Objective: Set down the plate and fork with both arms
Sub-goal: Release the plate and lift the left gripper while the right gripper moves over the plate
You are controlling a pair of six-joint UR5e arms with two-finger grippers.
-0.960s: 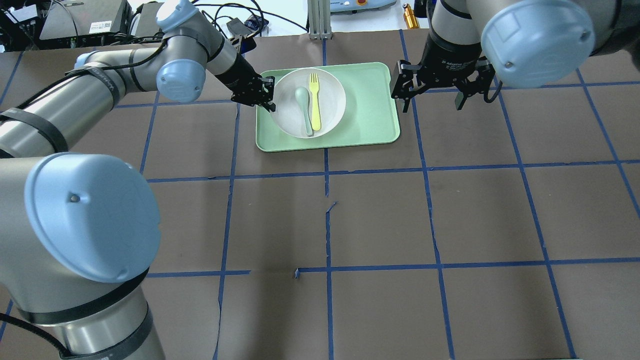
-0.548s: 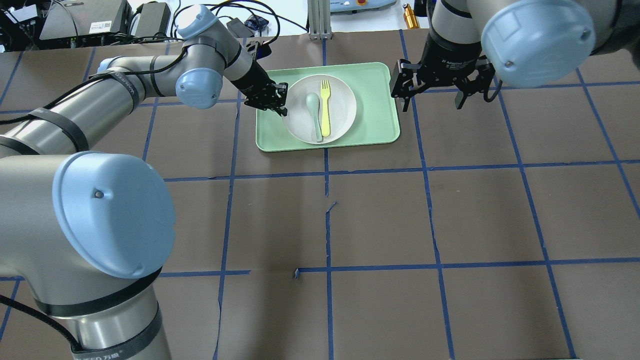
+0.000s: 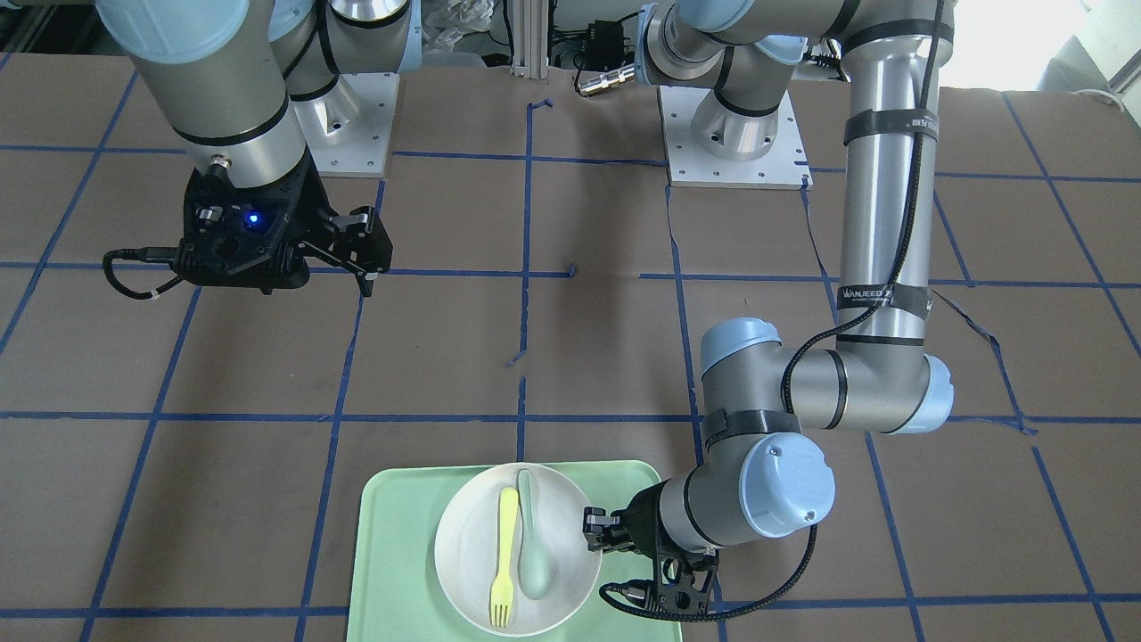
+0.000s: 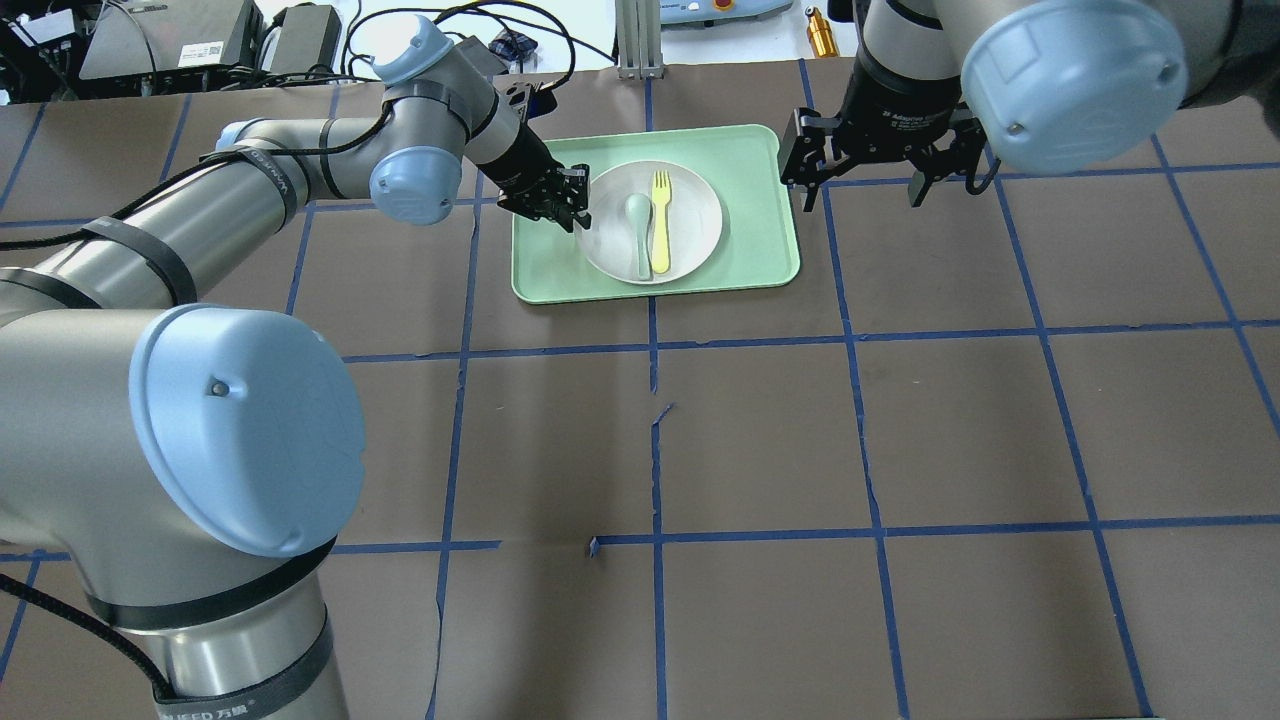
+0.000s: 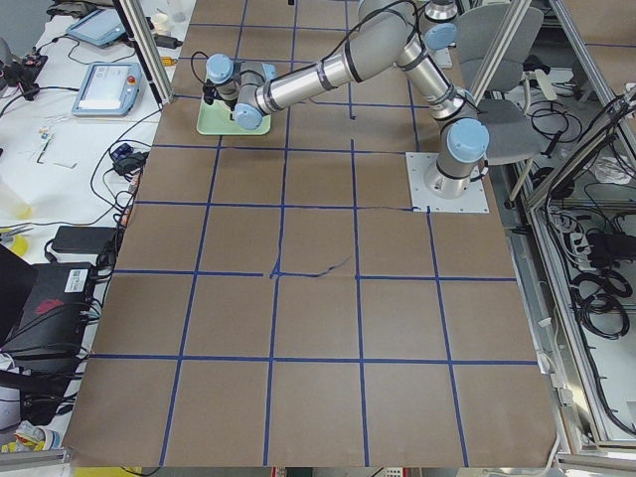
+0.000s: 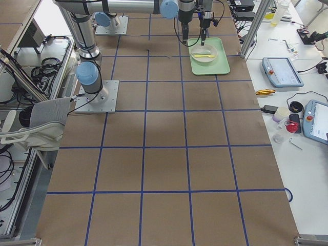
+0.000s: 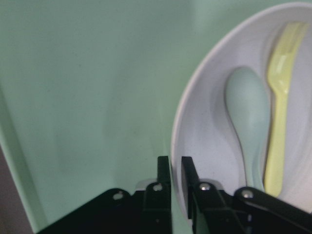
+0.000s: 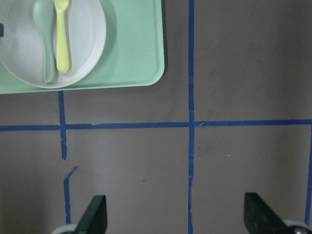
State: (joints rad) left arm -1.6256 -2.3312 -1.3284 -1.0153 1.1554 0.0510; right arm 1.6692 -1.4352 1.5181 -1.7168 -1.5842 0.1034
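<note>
The white plate point(image 4: 695, 215) is over the pale green tray point(image 4: 750, 200), with the yellow fork point(image 4: 660, 225) lying in it next to a grey-green spoon point(image 4: 639, 235). My left gripper point(image 4: 575, 205) is opening at the plate's left rim; the left wrist view shows its fingers point(image 7: 165, 170) on either side of the rim of the plate point(image 7: 204, 136). I cannot tell if the plate touches the tray. My right gripper point(image 4: 862, 195) is open and empty above the table, just right of the tray. Its view shows the plate point(image 8: 87, 29) and fork point(image 8: 62, 39) at top left.
The tray point(image 3: 392, 553) sits near the table's far edge from the robot. A gold cylinder point(image 4: 820, 35), cables and devices lie beyond that edge. Brown table surface with a blue tape grid point(image 4: 655, 440) stretches toward the robot bases.
My left gripper has moved the plate, with fork and spoon in it, to the right across the tray. My right gripper has shifted slightly away from the robot and stays open.
</note>
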